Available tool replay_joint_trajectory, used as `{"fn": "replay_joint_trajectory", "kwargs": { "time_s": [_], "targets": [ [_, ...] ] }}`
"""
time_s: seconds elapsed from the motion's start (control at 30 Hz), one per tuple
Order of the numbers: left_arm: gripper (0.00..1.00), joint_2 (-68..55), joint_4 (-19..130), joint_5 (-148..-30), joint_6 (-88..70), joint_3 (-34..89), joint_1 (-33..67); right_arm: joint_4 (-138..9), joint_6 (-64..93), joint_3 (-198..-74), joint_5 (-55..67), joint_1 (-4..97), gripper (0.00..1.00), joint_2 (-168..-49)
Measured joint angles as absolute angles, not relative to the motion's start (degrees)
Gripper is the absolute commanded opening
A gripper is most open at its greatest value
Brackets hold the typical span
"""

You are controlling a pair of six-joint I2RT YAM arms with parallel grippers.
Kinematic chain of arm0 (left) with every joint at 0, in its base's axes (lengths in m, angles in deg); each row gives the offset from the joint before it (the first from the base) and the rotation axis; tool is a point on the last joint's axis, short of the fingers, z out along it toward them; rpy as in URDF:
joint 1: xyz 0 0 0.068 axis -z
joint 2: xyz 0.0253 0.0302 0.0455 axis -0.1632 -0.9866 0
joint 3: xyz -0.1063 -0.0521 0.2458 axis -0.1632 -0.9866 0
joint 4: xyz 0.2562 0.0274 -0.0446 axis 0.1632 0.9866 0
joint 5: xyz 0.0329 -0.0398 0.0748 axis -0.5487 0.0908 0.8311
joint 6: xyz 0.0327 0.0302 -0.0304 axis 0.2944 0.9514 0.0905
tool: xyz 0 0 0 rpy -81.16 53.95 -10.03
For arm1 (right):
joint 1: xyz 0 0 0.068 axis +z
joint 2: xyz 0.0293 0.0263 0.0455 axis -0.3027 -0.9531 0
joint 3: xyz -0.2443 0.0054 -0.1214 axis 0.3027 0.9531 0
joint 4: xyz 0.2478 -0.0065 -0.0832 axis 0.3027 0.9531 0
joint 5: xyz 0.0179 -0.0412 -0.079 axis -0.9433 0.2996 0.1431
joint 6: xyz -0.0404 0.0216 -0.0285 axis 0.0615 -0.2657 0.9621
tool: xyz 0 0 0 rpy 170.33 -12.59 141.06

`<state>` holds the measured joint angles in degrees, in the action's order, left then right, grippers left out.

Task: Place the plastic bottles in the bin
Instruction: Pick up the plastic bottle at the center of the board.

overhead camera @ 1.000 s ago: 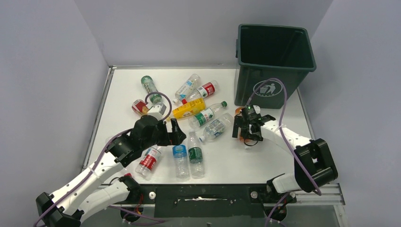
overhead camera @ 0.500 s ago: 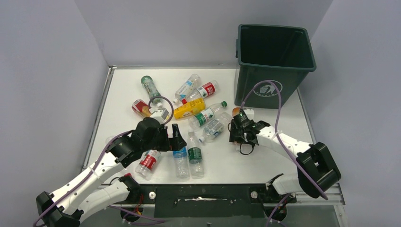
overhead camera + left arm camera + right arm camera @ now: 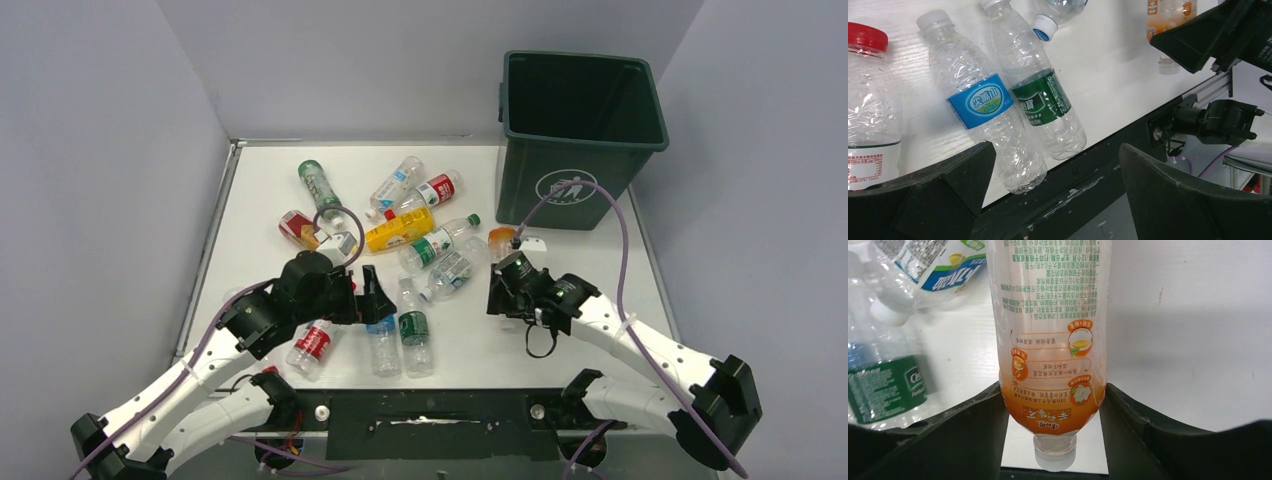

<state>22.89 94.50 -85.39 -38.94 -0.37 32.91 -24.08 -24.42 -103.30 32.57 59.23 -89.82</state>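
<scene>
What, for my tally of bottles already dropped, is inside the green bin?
Inside the bin, the top view shows only dark inner walls, no bottle. The floor is hidden behind the near wall, so anything lying there cannot be seen.

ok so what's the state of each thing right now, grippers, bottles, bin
left gripper, open, holding nothing
right gripper, shut on the orange bottle
orange bottle, gripped near its neck end
blue-label bottle, lying on the table, capped
green-label bottle, lying beside it
yellow bottle, lying flat among others
bin, upright, open top, no bottle seen inside
</scene>
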Motion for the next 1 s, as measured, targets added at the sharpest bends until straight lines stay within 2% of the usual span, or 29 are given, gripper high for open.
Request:
{"fn": "replay_joint_trajectory", "kwargs": {
  "time_s": [0.3, 0.6, 1.0],
  "targets": [
    [0.98, 21.85, 94.53, -86.64, -36.95, -0.22, 33.28, -15.82, -25.4, -109.84, 31.52, 61.24, 0.38, -79.75],
    [0.98, 21.85, 93.91, -83.97, -36.67, 0.63, 33.33, -15.03, -23.78, -116.87, 27.41, 61.59, 0.37, -71.18],
    [0.98, 18.52, 93.43, -82.68, -37.89, 2.03, 33.33, -17.77, -15.89, -127.56, 18.74, 61.74, 0.37, -79.46]
  ]
}}
